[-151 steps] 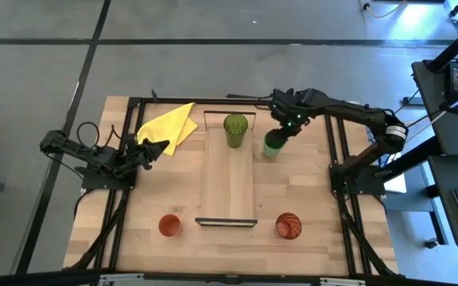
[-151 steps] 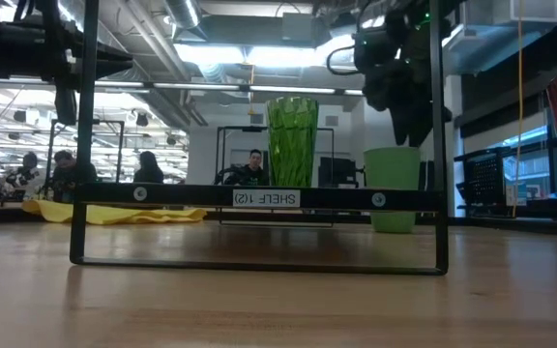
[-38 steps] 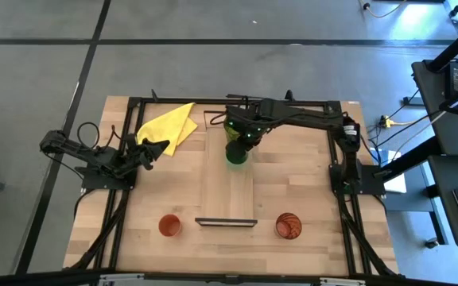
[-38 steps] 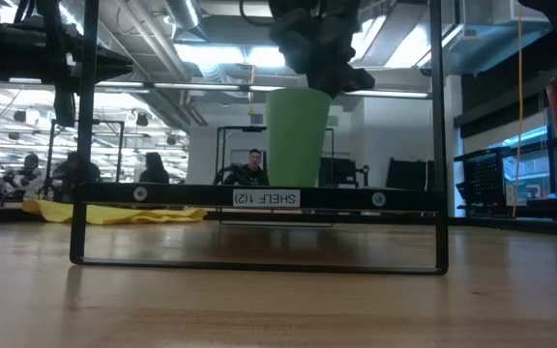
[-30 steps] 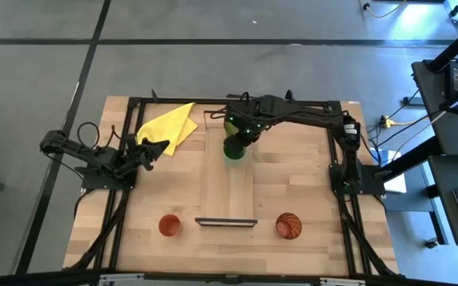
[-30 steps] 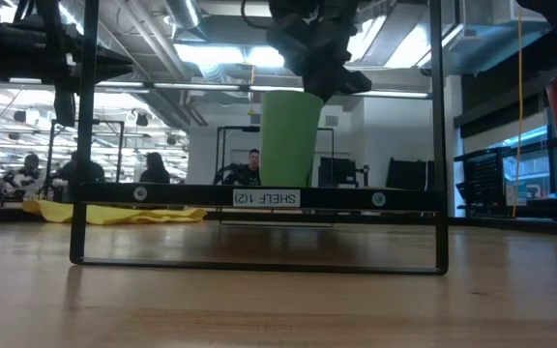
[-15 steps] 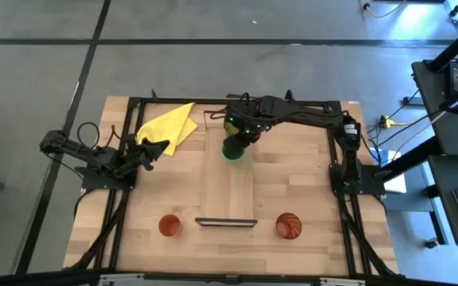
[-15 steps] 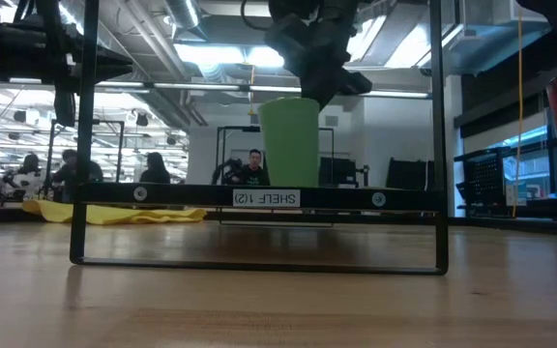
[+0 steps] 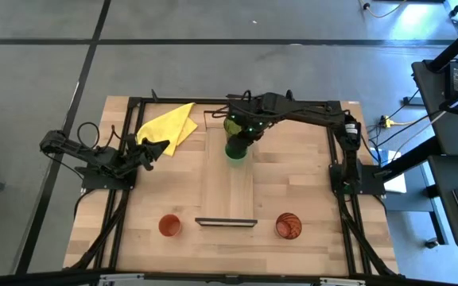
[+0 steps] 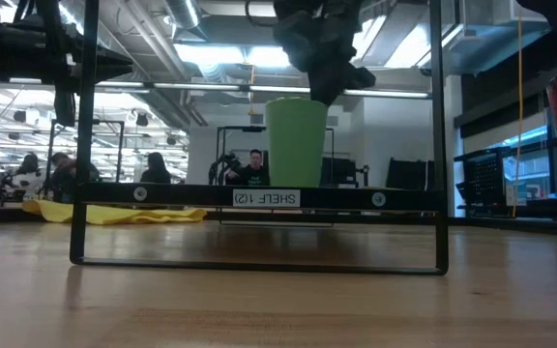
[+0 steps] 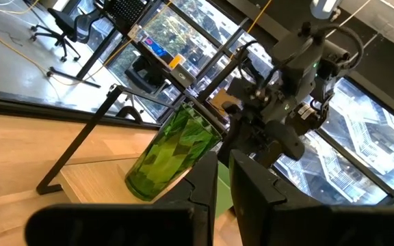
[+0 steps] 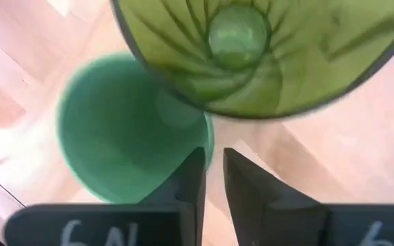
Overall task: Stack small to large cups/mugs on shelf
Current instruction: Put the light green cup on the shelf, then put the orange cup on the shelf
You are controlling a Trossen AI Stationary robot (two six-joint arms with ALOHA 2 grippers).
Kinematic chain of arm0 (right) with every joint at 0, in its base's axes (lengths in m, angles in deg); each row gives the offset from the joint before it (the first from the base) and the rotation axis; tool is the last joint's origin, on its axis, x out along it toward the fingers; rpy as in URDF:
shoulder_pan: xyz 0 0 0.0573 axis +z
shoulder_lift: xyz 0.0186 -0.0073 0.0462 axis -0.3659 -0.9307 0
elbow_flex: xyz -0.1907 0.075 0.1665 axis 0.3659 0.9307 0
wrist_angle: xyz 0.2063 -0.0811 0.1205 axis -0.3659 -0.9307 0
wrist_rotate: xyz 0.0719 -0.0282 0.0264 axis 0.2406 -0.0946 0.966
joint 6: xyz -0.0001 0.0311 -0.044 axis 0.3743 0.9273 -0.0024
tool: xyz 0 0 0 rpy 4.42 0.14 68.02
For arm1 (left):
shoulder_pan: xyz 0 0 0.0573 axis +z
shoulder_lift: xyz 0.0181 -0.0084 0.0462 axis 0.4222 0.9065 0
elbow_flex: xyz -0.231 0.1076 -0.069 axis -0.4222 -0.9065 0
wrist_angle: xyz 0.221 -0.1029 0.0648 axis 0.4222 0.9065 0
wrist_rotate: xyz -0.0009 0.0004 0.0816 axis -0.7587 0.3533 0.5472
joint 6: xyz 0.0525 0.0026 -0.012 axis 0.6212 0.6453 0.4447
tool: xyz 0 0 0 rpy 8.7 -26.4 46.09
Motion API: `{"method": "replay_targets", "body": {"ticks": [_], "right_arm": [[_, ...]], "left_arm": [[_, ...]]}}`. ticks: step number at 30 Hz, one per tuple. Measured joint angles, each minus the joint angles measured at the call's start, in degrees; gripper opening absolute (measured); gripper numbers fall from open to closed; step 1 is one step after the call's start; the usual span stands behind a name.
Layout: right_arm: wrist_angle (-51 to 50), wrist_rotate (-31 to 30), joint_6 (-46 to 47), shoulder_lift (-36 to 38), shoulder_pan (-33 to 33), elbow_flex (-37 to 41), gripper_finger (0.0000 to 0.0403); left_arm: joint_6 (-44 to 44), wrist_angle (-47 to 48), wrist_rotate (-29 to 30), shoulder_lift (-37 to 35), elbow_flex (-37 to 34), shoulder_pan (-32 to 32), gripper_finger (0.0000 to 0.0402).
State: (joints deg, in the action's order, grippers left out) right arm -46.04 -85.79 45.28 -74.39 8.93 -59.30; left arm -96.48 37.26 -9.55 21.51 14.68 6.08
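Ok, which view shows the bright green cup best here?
The low view: the bright green cup shows in side profile above the shelf edge, base hidden. The right wrist view looks down into its mouth. The high view shows only a sliver under the right tool. The left wrist view hardly shows it.

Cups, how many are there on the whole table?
4. The olive-green cup and bright green cup stand together on the shelf, under the right gripper. The orange-red cup and red-brown cup sit on the table.
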Motion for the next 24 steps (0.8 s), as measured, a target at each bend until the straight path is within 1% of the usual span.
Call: {"method": "replay_targets", "body": {"ticks": [5,10,13,14,15,16,18,19,21,24], "right_arm": [[-0.9,-3.6,-2.5,0.0,0.0,-5.4,0.0055],[-3.8,-4.8,-5.3,0.0,-0.2,-14.5,0.0055],[-12.3,-6.8,-6.6,0.0,-0.1,-21.0,0.0055],[-14.7,-7.7,-6.7,0.3,0.1,-21.9,0.0055],[-14.3,-7.9,-6.9,1.4,0.4,-21.2,0.0055],[-13.5,-6.4,-7.5,3.3,0.6,-19.0,0.0055],[-14.1,-1.4,-7.5,6.4,1.6,-14.6,0.0055],[-13.9,0.1,-6.5,8.0,2.2,-12.8,0.0055],[-14.1,0.7,-5.3,11.1,3.6,-7.6,0.0055],[-14.0,3.2,-4.9,15.5,6.1,1.3,0.0055]], "left_arm": [[-0.1,0.0,0.0,0.0,0.0,0.0,0.0035],[-0.5,0.0,-1.1,0.0,0.0,0.0,0.0035],[-1.6,0.0,-2.9,0.0,0.0,0.0,0.0035],[-1.7,0.0,-3.2,0.0,0.0,0.0,0.0035],[-1.7,0.0,-3.5,0.0,0.0,0.0,0.0035],[-1.6,0.0,-3.8,0.0,0.0,0.0,0.0035],[-1.6,0.0,-3.9,0.0,0.0,0.0,0.0035],[-1.6,0.0,-4.0,0.0,0.0,0.0,0.0035],[-1.6,-0.1,-4.6,0.0,0.0,0.0,0.0035],[-0.7,0.0,-5.2,0.0,0.0,0.0,0.0035]]}}
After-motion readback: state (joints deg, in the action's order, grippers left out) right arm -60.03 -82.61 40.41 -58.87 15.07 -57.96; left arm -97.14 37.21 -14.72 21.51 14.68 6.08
